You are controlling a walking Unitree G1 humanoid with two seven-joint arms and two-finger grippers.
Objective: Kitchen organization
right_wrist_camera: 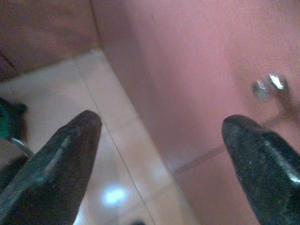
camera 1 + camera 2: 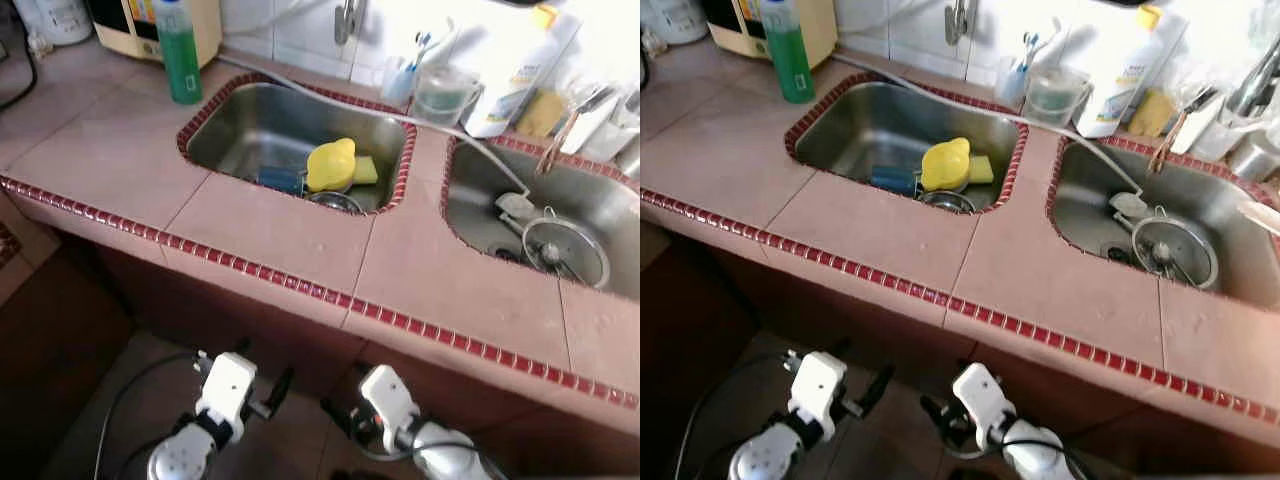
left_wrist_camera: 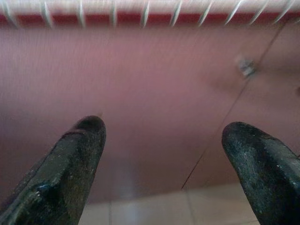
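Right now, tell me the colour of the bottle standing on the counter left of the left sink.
Green bottle with a blue cap, clearest in the right eye view.

sinks (image 2: 250,125): brushed steel | counter (image 2: 270,230): matt tile | green bottle (image 2: 180,55): translucent plastic

tiled counter (image 2: 270,235), red trim, beige floor (image 1: 117,154)

Nothing legible anywhere. The white bottle (image 2: 510,75) behind the sinks carries a printed label with blue marks, too small and overexposed to read. The green bottle (image 2: 179,52) at the back of the surface (image 2: 270,235) has a label, also unreadable. The cream appliance (image 2: 135,25) shows coloured print, blurred.
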